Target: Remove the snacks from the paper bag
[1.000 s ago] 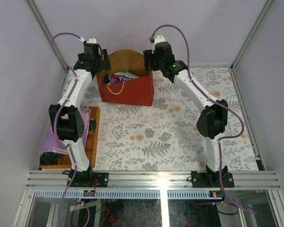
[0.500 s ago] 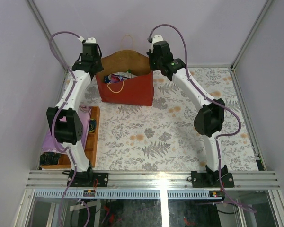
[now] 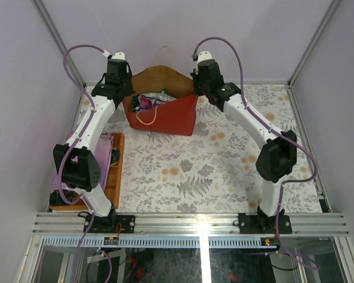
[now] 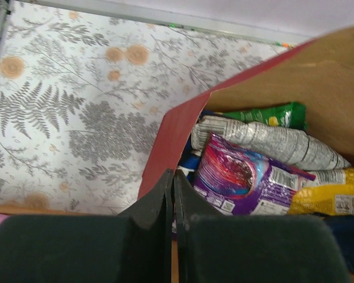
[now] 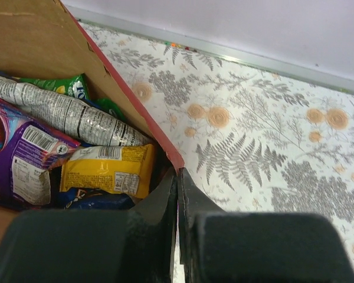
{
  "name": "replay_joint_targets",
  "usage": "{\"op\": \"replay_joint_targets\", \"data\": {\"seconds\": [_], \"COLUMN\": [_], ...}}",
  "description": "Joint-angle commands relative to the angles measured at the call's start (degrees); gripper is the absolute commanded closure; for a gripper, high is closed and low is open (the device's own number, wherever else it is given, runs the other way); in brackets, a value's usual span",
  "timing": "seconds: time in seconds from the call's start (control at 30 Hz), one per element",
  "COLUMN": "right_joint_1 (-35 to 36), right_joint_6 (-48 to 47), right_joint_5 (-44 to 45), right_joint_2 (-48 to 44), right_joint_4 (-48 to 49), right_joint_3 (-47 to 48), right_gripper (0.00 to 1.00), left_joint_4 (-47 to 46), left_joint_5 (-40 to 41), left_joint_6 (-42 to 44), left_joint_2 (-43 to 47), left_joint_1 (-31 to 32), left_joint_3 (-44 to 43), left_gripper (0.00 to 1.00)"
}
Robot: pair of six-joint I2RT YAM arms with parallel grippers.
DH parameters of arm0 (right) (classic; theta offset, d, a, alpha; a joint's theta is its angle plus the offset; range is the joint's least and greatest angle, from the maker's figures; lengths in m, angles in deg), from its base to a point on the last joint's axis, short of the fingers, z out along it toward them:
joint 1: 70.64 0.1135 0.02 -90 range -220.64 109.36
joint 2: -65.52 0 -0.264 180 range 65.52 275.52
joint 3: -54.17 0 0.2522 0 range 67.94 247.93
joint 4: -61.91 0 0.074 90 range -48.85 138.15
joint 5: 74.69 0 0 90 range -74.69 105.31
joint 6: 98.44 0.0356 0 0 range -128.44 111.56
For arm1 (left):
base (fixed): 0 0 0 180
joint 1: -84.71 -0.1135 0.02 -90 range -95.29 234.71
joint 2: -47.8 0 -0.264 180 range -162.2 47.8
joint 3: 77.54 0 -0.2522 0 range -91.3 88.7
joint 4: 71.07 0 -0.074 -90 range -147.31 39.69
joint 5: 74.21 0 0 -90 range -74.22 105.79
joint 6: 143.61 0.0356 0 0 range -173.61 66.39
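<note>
left gripper (image 4: pixel 172 173), right gripper (image 5: pixel 177 171) clamped onto paper bag (image 3: pixel 165 121) (mouth widened)

paper bag (image 3: pixel 165 121) matt red outside, kraft inside; snacks (image 4: pixel 236 177) glossy plastic.

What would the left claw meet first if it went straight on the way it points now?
The paper bag: the left claw is shut on its red side rim. Pushing further would likely press that wall down towards the purple packet, though depth is unclear.
</note>
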Motion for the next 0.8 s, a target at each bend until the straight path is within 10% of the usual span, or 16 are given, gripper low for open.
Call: {"op": "replay_joint_targets", "data": {"seconds": [0.0,0.7,0.77], "right_joint_1": [0.0,-2.2,-2.4], "right_joint_6": [0.2,-5.9,-6.0], "right_joint_5": [5.5,7.0,6.7], "right_joint_2": [-10.0,-7.8,-6.7], "right_joint_4": [5.4,3.7,3.5], "right_joint_3": [-6.2,-2.0,-0.1], "right_gripper": [1.0,1.0,1.0], "left_joint_4": [-0.6,9.0,7.9], "left_joint_5": [1.5,14.5,12.7], "left_joint_6": [-1.6,-0.6,0.2], "left_joint_2": [3.7,-4.8,-4.1], "left_joint_1": [3.9,12.9,12.8], "left_joint_3": [2.3,-14.1,-15.7], "left_gripper": [1.0,1.0,0.82]}}
